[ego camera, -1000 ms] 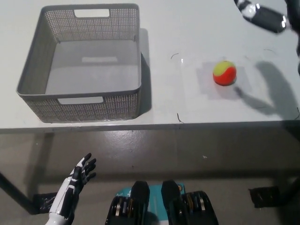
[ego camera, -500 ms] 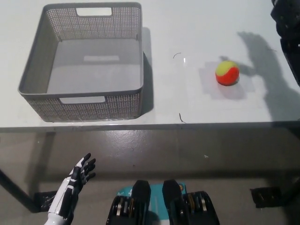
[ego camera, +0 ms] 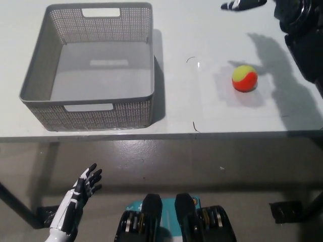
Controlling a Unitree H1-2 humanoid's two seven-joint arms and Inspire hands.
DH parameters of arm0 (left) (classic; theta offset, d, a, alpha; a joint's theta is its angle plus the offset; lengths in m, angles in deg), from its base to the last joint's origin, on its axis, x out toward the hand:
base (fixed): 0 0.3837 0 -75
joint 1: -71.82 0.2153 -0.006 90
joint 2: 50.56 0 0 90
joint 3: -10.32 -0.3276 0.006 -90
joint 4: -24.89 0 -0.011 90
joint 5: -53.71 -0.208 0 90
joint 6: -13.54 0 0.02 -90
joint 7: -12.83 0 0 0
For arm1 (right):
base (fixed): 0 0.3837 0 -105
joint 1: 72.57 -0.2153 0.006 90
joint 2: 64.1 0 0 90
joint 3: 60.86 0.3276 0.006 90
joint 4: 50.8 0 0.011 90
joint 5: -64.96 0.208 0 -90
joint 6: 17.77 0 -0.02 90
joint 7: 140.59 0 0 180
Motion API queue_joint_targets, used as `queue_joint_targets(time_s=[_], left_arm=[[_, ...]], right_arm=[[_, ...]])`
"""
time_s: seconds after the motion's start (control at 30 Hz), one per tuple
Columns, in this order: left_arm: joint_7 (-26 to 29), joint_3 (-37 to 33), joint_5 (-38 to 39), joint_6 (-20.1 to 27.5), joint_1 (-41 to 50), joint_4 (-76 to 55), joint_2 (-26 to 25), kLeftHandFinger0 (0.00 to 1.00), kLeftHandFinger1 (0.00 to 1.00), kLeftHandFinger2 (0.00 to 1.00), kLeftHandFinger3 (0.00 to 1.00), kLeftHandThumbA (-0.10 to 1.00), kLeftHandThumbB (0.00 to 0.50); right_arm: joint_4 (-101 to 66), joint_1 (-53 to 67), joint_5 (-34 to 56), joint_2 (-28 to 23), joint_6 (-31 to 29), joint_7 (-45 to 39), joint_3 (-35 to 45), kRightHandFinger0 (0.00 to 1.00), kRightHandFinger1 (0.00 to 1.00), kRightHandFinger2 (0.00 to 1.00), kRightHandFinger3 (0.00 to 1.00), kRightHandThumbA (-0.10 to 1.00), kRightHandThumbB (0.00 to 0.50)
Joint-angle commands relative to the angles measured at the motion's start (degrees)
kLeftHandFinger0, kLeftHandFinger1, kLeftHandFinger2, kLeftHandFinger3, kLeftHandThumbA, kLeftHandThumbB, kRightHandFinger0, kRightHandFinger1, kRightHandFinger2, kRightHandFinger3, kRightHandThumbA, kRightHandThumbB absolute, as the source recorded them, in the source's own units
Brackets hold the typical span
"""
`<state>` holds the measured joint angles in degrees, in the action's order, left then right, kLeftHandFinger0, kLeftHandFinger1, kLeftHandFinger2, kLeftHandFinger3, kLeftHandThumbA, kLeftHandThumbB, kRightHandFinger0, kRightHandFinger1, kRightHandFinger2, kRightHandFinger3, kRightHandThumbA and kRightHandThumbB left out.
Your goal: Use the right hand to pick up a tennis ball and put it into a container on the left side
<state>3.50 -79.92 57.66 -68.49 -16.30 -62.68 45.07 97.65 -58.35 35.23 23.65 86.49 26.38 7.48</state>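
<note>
Tennis ball (ego camera: 245, 78), yellow-green above and orange below, sits alone on the white bench (ego camera: 212, 116), and your right hand (ego camera: 242, 5) hangs above the far edge of the surface, just beyond the ball and slightly toward the container side of it. Only a sliver of that hand shows at the top of the head view, so you cannot tell whether its fingers are spread or curled; nothing is visibly held in it. The black right arm (ego camera: 303, 40) runs down the frame's edge beside the ball, throwing a broad shadow across the bench that reaches the ball. The ball therefore lies back toward your body from the hand, a short way nearer you, and being round it offers no long axis to line up on. The grey mesh container (ego camera: 91, 113), with nothing in it, stands well apart on the other side of the ball from the arm, so the carry will likely run straight across the bench once the ball is taken. Your white left hand (ego camera: 81, 194) rests low beneath the bench edge, fingers apart and holding nothing, well away from the ball; the right is plainly the nearer hand. The pick-up has not yet been made.
</note>
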Motion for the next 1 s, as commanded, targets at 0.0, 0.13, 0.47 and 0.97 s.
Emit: queue_joint_targets(time_s=[0.0,0.13,0.47,0.97], left_arm=[[-0.85,0.51,0.84,1.82,-0.47,-1.24,-1.10,1.00,1.00,1.00,1.00,1.00,0.080],[-0.68,0.65,0.44,1.60,0.42,-2.04,-1.39,1.00,1.00,1.00,1.00,1.00,0.083],[-1.04,1.10,1.57,0.56,0.57,-2.83,-1.25,1.00,1.00,1.00,1.00,1.00,0.073],[-1.32,1.98,1.88,1.26,0.80,-2.44,-1.23,1.00,1.00,1.00,1.00,1.00,0.077]], right_arm=[[4.31,-4.61,1.81,0.95,-4.23,-0.39,0.70,1.00,1.00,1.00,1.00,0.88,0.500],[9.39,-4.42,1.88,2.65,-6.07,0.72,0.41,1.00,1.00,1.00,1.00,0.87,0.499],[17.55,-3.90,1.14,4.74,-8.68,1.87,-1.25,1.00,1.00,1.00,1.00,0.93,0.486],[20.83,-2.38,1.30,6.36,-8.60,2.15,-2.77,1.00,1.00,1.00,1.00,0.91,0.475]])
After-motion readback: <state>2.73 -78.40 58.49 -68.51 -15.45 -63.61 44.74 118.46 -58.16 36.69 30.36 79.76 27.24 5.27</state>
